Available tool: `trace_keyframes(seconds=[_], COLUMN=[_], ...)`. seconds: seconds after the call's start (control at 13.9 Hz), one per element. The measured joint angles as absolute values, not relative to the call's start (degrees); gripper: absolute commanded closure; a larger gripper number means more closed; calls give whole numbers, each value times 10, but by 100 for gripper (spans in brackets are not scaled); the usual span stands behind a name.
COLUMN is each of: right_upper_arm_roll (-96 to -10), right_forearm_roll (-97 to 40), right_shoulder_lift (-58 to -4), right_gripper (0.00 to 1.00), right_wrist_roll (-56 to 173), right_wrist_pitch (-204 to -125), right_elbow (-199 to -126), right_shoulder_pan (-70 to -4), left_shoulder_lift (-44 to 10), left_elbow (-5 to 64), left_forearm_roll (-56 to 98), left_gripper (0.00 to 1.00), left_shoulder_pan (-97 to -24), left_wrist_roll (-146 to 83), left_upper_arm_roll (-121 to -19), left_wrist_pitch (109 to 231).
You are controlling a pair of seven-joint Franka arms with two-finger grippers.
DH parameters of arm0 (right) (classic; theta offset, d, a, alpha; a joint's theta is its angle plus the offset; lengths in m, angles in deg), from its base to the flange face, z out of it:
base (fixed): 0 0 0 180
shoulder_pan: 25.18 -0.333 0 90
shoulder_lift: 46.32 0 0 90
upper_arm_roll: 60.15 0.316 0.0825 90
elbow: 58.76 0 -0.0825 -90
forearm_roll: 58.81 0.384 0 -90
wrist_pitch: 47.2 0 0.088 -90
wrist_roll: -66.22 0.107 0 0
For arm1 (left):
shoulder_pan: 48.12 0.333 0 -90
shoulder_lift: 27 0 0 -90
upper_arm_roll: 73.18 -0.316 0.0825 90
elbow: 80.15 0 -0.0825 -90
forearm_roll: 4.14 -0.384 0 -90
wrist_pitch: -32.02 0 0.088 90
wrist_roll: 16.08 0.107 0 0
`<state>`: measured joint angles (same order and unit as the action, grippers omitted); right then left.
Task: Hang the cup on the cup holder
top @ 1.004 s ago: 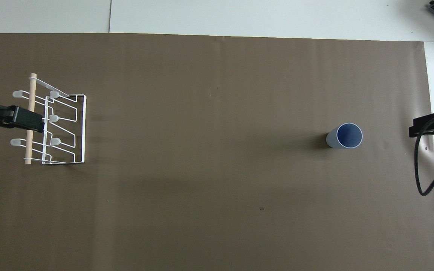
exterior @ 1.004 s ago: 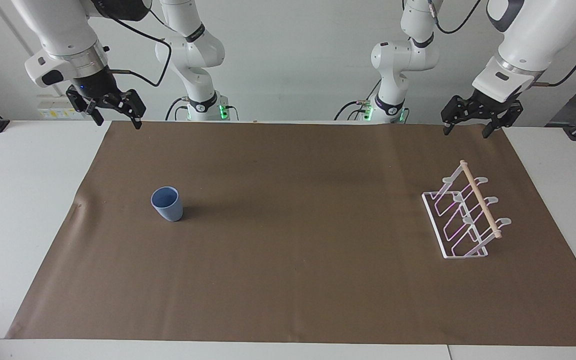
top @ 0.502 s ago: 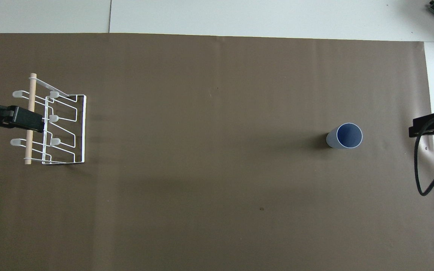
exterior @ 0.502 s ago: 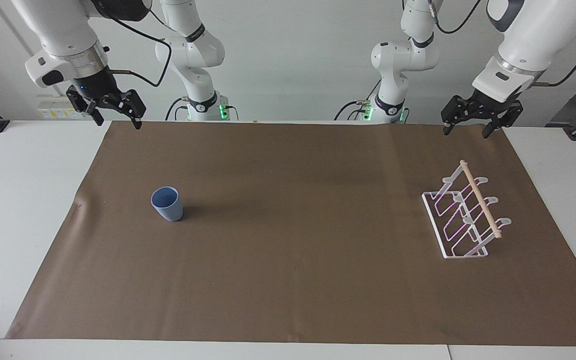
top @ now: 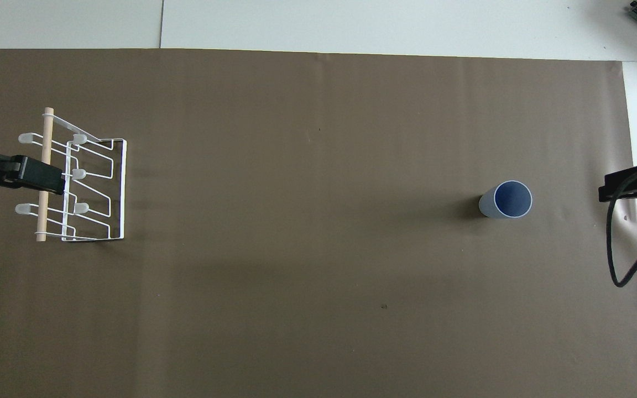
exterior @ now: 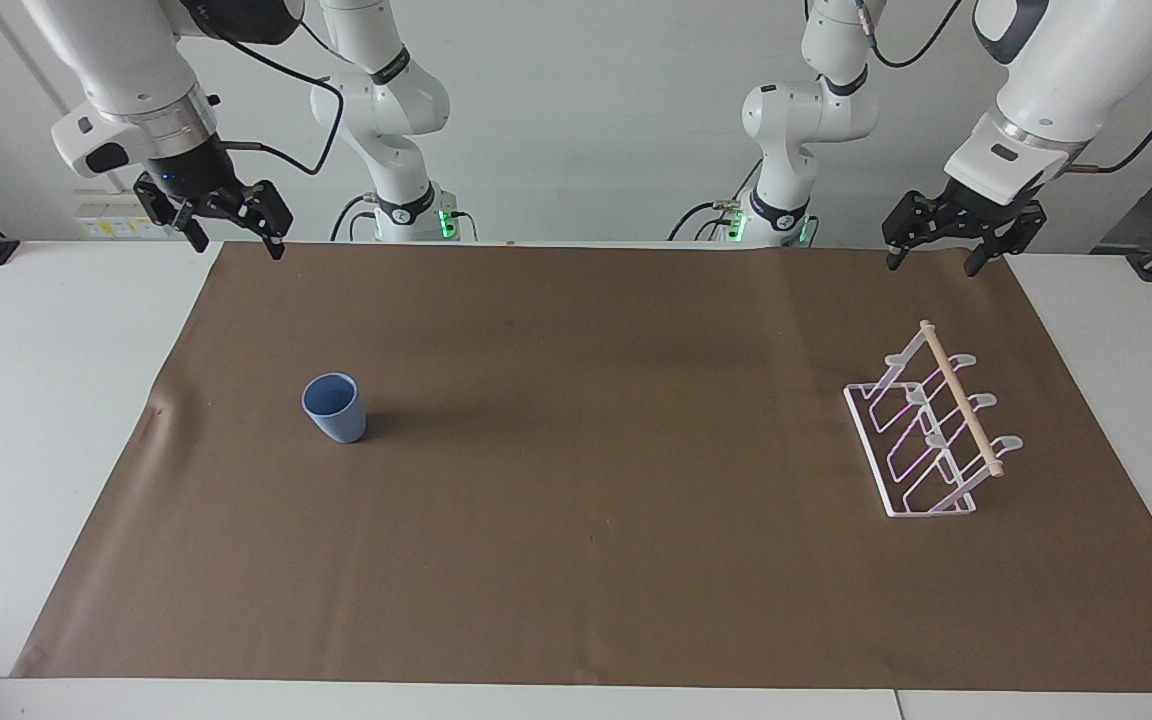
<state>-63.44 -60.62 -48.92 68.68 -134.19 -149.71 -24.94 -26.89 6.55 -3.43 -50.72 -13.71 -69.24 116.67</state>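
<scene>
Blue cup (exterior: 334,407), well apart from right hand (exterior: 233,238)

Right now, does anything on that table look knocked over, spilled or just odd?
Nothing stands out. The blue cup stands upright on the brown mat, the wire cup holder sits square at the other end, and both pincers, left and right, hang open and empty.
</scene>
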Motion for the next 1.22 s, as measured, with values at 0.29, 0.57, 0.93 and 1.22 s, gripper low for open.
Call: trace_keyframes(seconds=[0.29,0.57,0.93,1.22], right_upper_arm_roll=[-635,-636,-636,-636], right_forearm_roll=[-606,-606,-596,-554], right_shoulder_lift=[-489,-488,-483,-441], right_gripper=[0,0,0,0], right_wrist_roll=[661,636,609,578], right_wrist_pitch=[-1371,-1474,-1591,-1662], right_elbow=[-1513,-1593,-1699,-1730], right_shoulder_pan=[-248,-248,-245,-234], left_shoulder_lift=[-269,-269,-269,-269], left_elbow=[65,65,65,65], left_forearm_roll=[-34,-34,-34,-34], left_gripper=[0,0,0,0], left_shoulder_pan=[-507,-507,-507,-507], left_wrist_roll=[-137,-137,-137,-137], left_upper_arm_roll=[-692,-692,-692,-692], left_wrist_pitch=[1167,1167,1167,1167])
